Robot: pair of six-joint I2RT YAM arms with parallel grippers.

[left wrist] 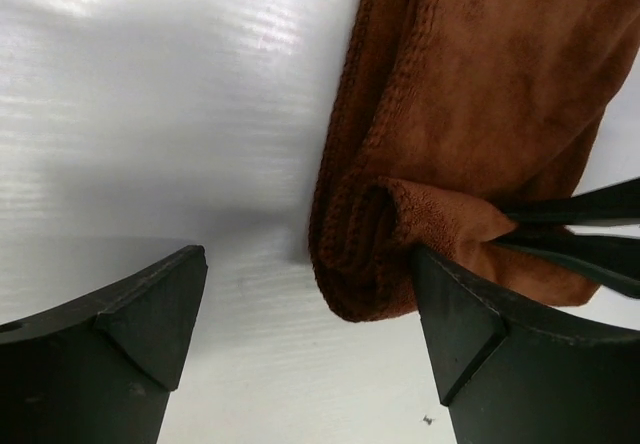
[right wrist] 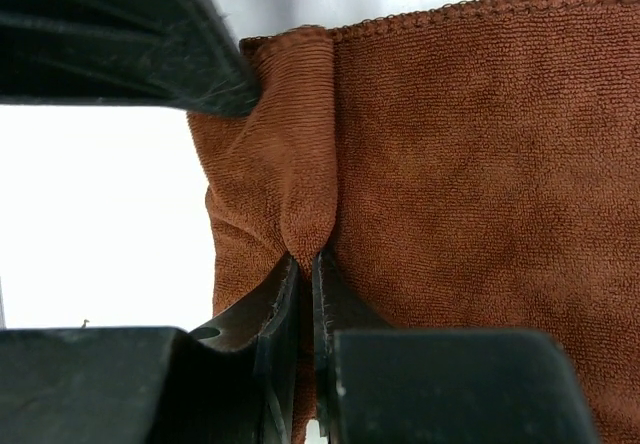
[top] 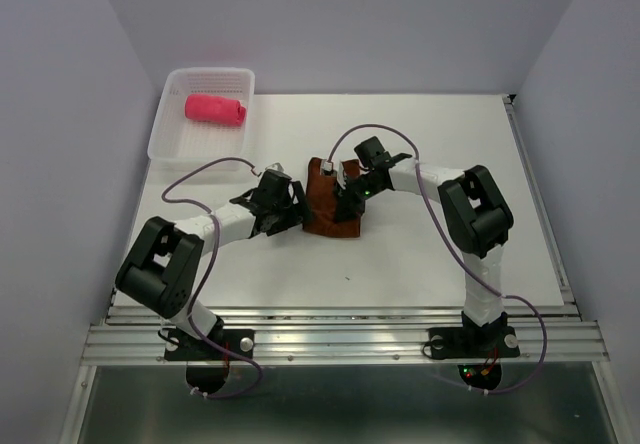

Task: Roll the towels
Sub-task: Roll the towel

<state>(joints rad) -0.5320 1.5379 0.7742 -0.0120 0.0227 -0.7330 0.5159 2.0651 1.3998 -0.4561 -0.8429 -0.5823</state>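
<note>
The right pincer (right wrist: 307, 260) is clamped on a fold of the brown towel (top: 330, 212) on the surface (top: 450, 264). The left pincer (left wrist: 305, 269) stands apart at its folded edge. The pink towel (top: 215, 109) lies rolled in the basket (top: 195, 142).

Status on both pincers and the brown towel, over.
Left pincer open at brown towel's folded edge. Right pincer shut on it. Pink towel rolled in white basket. No obstruction seen.

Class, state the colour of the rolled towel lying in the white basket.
Bright pink-red; the towel shows best in the top external view.
</note>
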